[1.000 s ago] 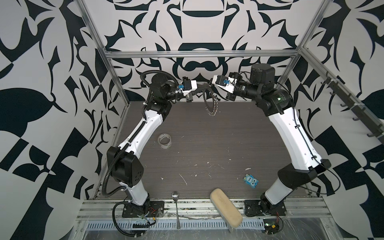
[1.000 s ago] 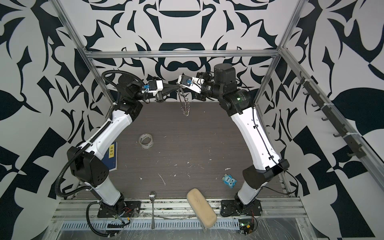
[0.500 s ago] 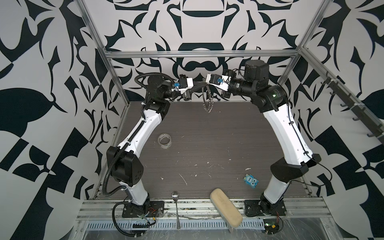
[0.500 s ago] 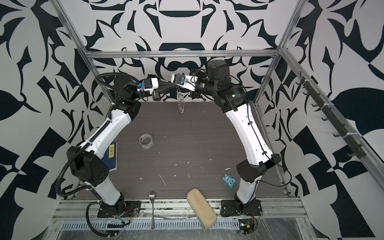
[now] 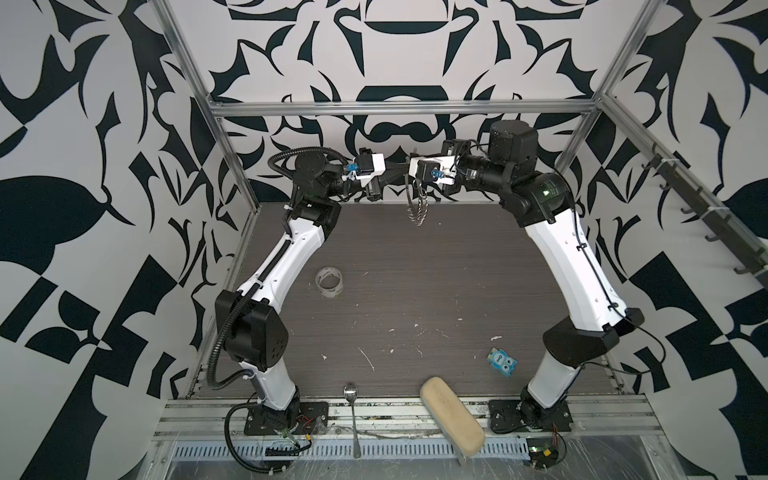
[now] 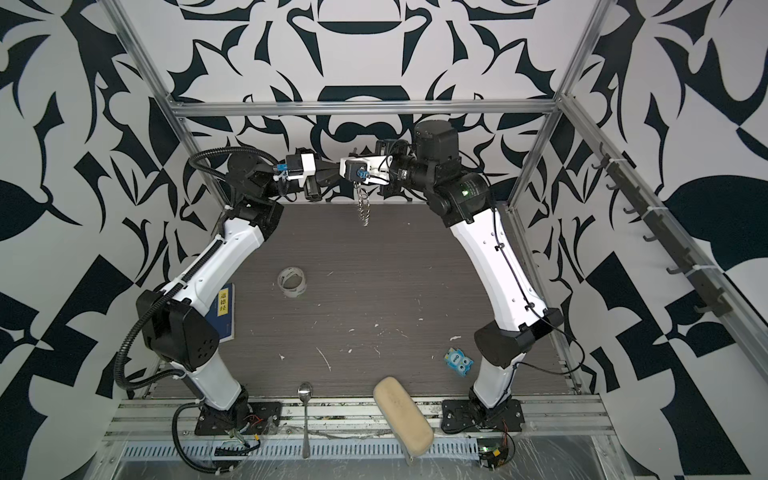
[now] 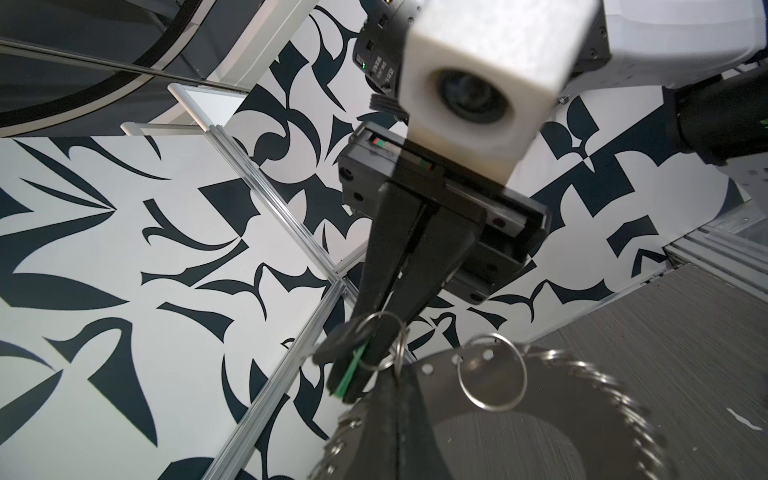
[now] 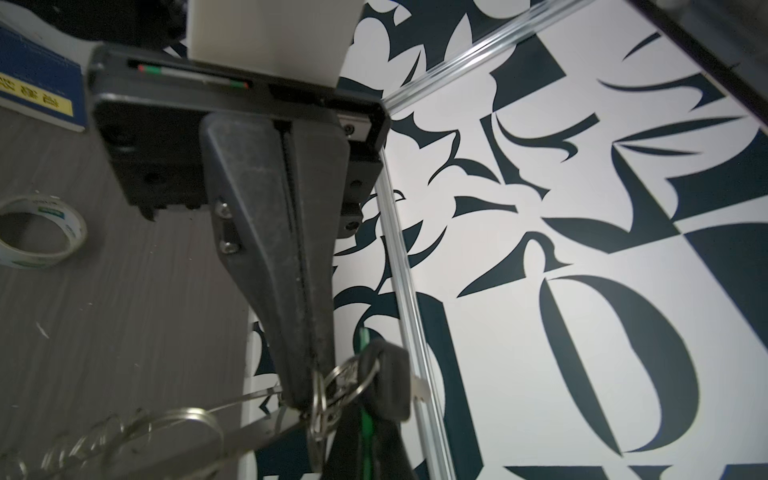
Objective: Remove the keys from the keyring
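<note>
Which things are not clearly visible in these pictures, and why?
- The key: too small in both top views.
- The keyring: blurred and cut by the picture edge in the right wrist view.
- The book: partly behind the left arm in a top view.

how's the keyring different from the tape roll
The keyring hangs in the air, clamped by the left gripper, with the right gripper on its green key; the tape roll lies untouched on the table. The keyring is a thin silvery loop strung with many small metal rings; the tape roll is a broad, smooth, whitish band. Both are open rings.
</note>
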### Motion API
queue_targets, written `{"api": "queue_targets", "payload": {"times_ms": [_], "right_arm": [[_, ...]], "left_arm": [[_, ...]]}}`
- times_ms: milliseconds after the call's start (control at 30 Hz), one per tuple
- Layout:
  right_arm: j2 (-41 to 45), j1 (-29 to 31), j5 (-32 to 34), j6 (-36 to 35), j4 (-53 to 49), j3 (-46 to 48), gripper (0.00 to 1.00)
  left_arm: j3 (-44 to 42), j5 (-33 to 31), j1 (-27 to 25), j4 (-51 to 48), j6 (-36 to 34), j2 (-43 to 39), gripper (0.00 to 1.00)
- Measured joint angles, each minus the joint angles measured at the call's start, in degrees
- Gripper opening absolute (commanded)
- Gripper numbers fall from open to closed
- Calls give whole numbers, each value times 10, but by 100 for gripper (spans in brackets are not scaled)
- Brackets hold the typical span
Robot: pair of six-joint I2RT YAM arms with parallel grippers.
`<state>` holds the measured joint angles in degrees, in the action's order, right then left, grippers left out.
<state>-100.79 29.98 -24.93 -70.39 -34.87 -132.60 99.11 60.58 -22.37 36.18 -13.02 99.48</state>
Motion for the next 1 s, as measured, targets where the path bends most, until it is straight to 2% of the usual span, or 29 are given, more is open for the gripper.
{"api": "queue_targets", "payload": {"times_ms": [233,433,900,1000], "right_arm": [[17,0,-13,-115,94,64,0],[18,0,-20,-190,126,79,0],[23,0,-34,-281,224,123,2],[23,0,-34,-290,226,123,8]], "left_arm": [[1,12,10,67,61,17,0],[2,21,13,110,101,25,0],[2,20,19,166,147,40,0],[2,20,19,170,151,40,0]]}}
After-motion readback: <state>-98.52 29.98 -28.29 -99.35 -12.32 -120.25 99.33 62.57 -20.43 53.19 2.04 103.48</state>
